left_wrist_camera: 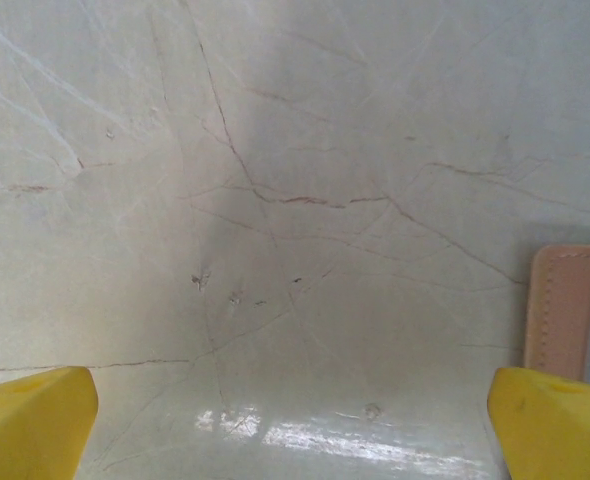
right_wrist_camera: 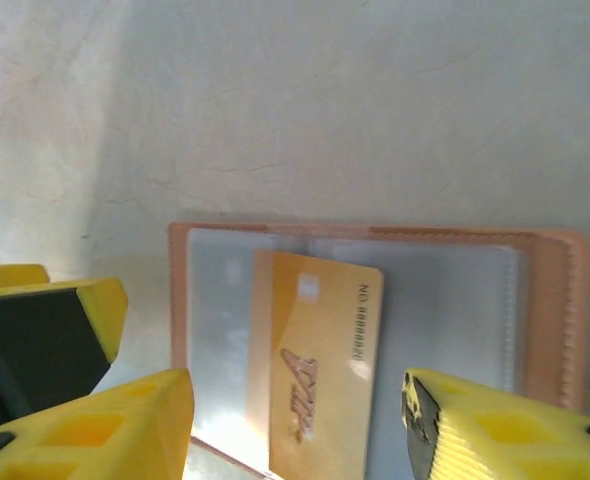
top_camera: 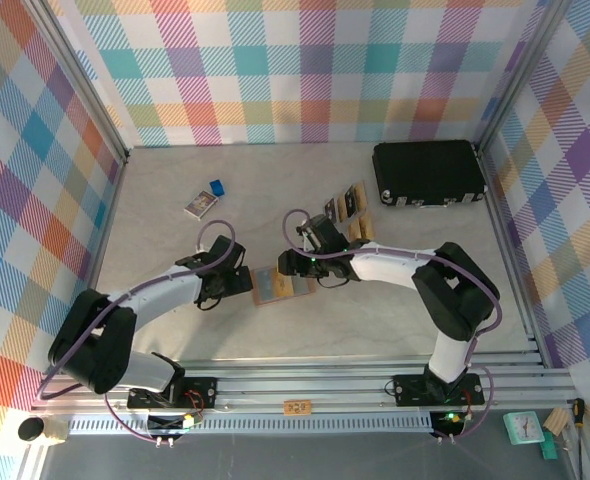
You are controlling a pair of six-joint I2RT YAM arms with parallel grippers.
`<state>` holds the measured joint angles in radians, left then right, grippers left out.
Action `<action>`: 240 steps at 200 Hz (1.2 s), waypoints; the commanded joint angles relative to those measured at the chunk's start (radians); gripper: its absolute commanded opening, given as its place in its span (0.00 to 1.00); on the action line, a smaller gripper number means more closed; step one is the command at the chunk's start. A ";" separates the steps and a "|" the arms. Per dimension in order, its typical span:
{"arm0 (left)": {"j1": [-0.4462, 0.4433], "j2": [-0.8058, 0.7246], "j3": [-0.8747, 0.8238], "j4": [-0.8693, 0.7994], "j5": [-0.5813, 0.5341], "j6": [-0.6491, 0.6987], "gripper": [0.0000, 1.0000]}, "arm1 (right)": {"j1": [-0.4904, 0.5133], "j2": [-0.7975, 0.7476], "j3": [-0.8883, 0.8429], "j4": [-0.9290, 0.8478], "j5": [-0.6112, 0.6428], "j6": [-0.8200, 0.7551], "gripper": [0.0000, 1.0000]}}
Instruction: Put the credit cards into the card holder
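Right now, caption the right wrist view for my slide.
Gold credit card lying on the open card holder, right gripper jaws spread either side.

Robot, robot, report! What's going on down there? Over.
Left gripper jaws wide over table. Right gripper jaws apart astride gold card, lying on open card holder. Nothing blocking.

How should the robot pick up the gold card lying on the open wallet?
Probably by its two long edges, coming straight down from above: the gold card lies flat on the open card holder, so only its thin edges can be pinched. The right gripper is open, a finger on either side.
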<state>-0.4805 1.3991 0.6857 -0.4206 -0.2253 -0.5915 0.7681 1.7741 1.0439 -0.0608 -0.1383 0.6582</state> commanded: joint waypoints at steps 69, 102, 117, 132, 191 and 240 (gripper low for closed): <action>0.008 0.051 0.034 -0.038 0.010 -0.002 1.00 | 0.000 0.106 0.122 -0.216 0.079 -0.104 0.15; 0.009 0.066 0.037 -0.035 0.017 0.003 1.00 | 0.006 0.135 0.146 -0.217 0.066 -0.100 0.14; 0.009 0.070 0.038 -0.032 0.020 0.005 1.00 | 0.011 0.145 0.155 -0.218 0.062 -0.099 0.14; 0.008 0.079 0.041 -0.028 0.022 0.008 1.00 | 0.015 0.157 0.166 -0.220 0.057 -0.098 0.14; 0.008 0.104 0.044 -0.012 0.042 0.015 1.00 | 0.034 0.189 0.206 -0.234 0.043 -0.095 0.14; 0.009 0.110 0.040 0.000 0.048 0.018 1.00 | 0.053 0.212 0.237 -0.233 0.028 -0.087 0.14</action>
<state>-0.4805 1.4857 0.7177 -0.4370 -0.2184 -0.5835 0.8059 1.9617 1.2449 -0.2718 -0.0872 0.5674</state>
